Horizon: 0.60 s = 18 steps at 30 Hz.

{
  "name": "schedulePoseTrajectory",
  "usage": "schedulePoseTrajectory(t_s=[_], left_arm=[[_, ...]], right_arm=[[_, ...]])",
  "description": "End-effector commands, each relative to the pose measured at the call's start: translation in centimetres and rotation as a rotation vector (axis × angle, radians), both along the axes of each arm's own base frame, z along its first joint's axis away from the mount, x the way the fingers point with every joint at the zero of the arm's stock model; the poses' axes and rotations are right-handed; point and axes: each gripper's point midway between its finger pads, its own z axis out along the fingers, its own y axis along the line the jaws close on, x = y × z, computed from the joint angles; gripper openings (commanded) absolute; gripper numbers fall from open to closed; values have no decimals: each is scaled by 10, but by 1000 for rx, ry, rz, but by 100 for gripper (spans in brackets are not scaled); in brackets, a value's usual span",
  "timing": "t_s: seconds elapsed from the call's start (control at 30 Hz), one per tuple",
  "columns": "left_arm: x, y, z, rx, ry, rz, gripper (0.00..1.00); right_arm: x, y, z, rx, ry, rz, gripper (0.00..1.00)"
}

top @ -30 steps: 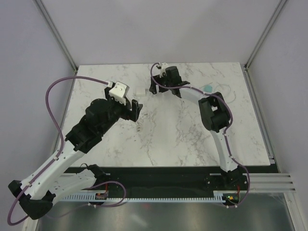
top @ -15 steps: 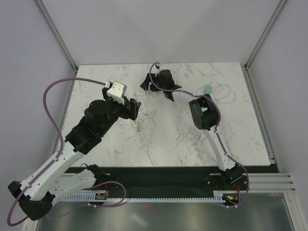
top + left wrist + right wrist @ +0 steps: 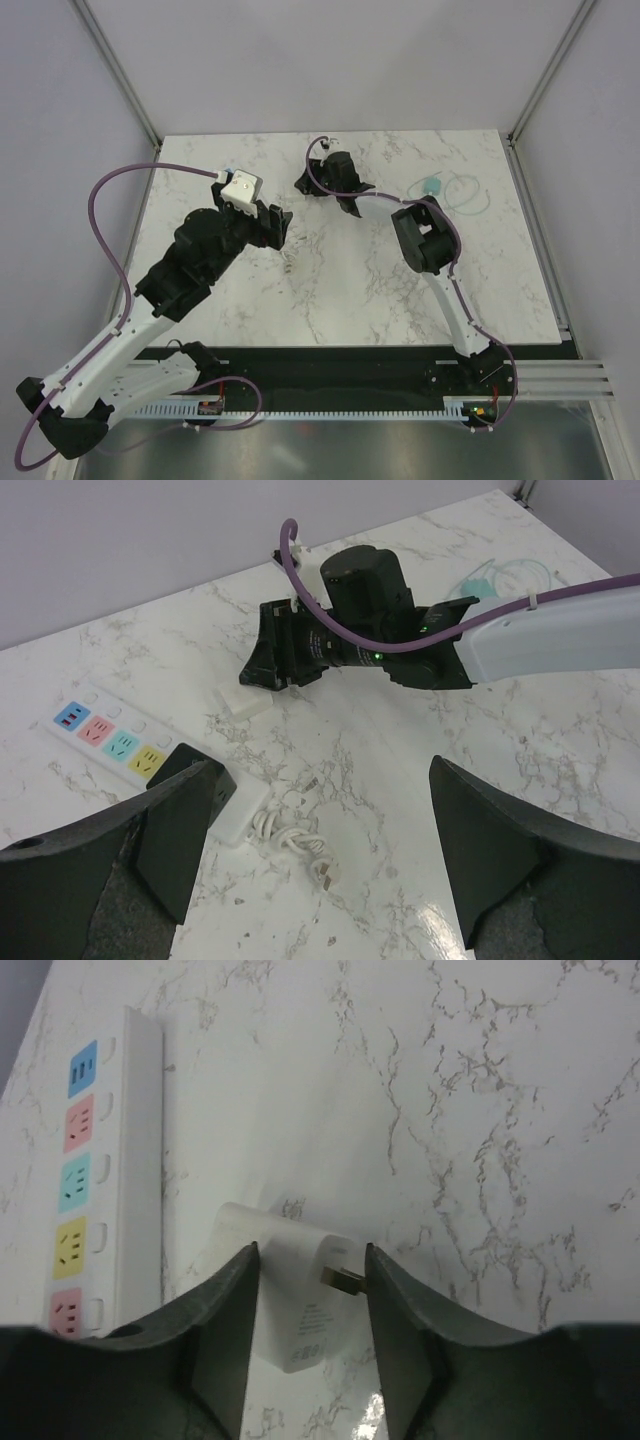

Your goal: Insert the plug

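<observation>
"Plug (image 3: 295,1312) and jaws?"
"It lies flat on the table (image 3: 500,1110) beside your power strip (image 3: 100,1170). Right gripper (image 3: 310,1255) brackets it closely; whether it pinches, I cannot tell. Left gripper (image 3: 320,770) hangs wide apart, holding nothing."

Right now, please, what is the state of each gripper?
Left gripper: open, jaws wide apart, holding nothing.
Right gripper: jaws half open, closing around the white plug, beside the power strip.

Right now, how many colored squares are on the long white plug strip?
5, in a row down the strip: blue at one end, then pink, teal, yellow and another pink by the right tool. More may be hidden.
</observation>
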Motion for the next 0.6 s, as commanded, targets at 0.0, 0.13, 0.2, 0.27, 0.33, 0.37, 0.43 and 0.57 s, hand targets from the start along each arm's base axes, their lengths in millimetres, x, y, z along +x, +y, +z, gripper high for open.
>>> schedulePoseTrajectory(t_s=[0.0, 0.13, 0.2, 0.27, 0.33, 0.37, 0.43, 0.57], left_arm=[[3, 4, 14, -47, -44, 35, 93], [4, 4, 14, -49, -44, 37, 93], [5, 4, 12, -43, -41, 39, 93], [6, 3, 11, -40, -39, 41, 93], [6, 3, 10, -37, -37, 42, 93], [6, 3, 10, -38, -38, 42, 93], [6, 3, 10, -40, -38, 41, 93], [6, 3, 9, -39, -38, 41, 93]], right_arm=[[-11, -21, -13, -108, 37, -25, 49], [-19, -22, -5, -95, 19, 4, 37], [-25, -21, -2, -91, 25, 26, 34], [-33, -26, 0, -103, 28, 32, 34], [-41, -33, 0, -122, 32, 35, 32], [-43, -36, -1, -128, 35, 34, 32], [-52, -42, -1, -141, 40, 37, 28], [-70, -51, -4, -160, 60, 57, 25]])
